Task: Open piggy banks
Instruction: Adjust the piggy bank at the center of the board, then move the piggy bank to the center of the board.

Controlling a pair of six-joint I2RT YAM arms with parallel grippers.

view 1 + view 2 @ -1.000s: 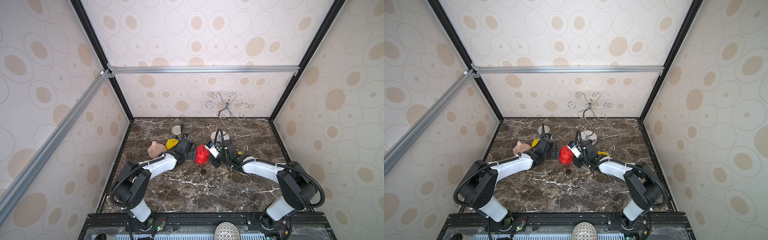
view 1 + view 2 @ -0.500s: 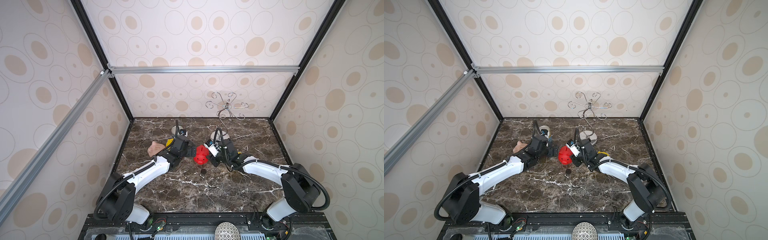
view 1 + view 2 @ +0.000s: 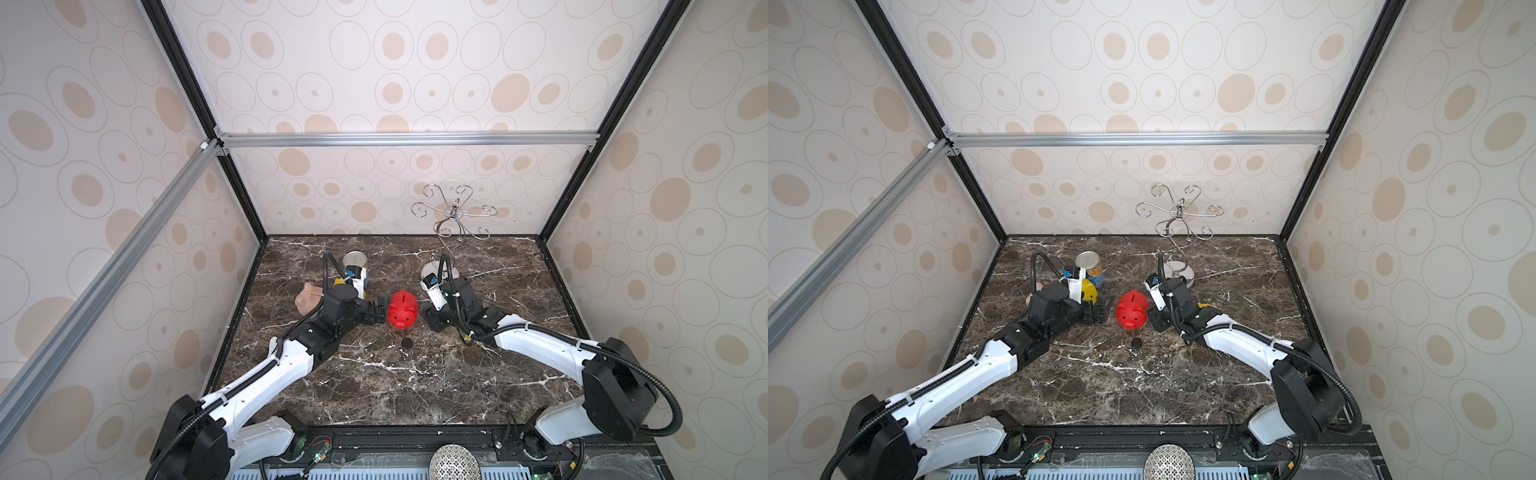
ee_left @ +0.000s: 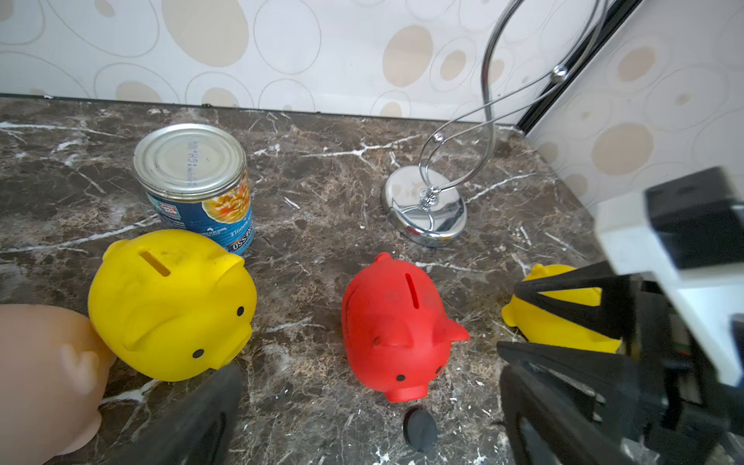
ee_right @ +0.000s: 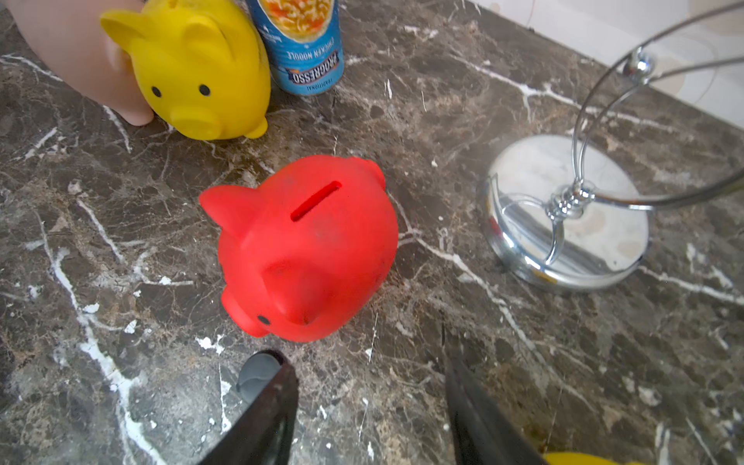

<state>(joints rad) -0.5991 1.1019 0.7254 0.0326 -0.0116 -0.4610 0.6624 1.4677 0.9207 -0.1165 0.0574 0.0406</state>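
A red piggy bank [image 3: 403, 309] [image 3: 1132, 309] [image 4: 392, 326] [image 5: 310, 249] stands upright mid-table, slot up. A black round plug [image 3: 406, 343] [image 4: 420, 428] [image 5: 257, 376] lies loose on the marble in front of its snout. My left gripper [image 3: 380, 313] [image 4: 370, 422] is open just left of the pig, not touching it. My right gripper [image 3: 430, 318] [image 5: 370, 402] is open on the pig's other side, empty. A yellow piggy bank [image 4: 169, 302] [image 5: 201, 68] sits against a pale pink one [image 3: 307, 297] [image 4: 44, 374]. Another yellow one [image 4: 559, 322] is partly hidden behind the right gripper.
A blue-labelled tin can [image 3: 355, 264] [image 4: 197, 181] stands behind the first yellow pig. A chrome wire stand [image 3: 455, 212] with a round base [image 4: 424, 211] [image 5: 563, 217] stands at the back right. Patterned walls close the table [image 3: 374, 386] on three sides.
My right gripper's jaws have spread apart and come off the red piggy bank. The left arm has drawn up and back, its gripper still open. The red pig and the plug have stayed put.
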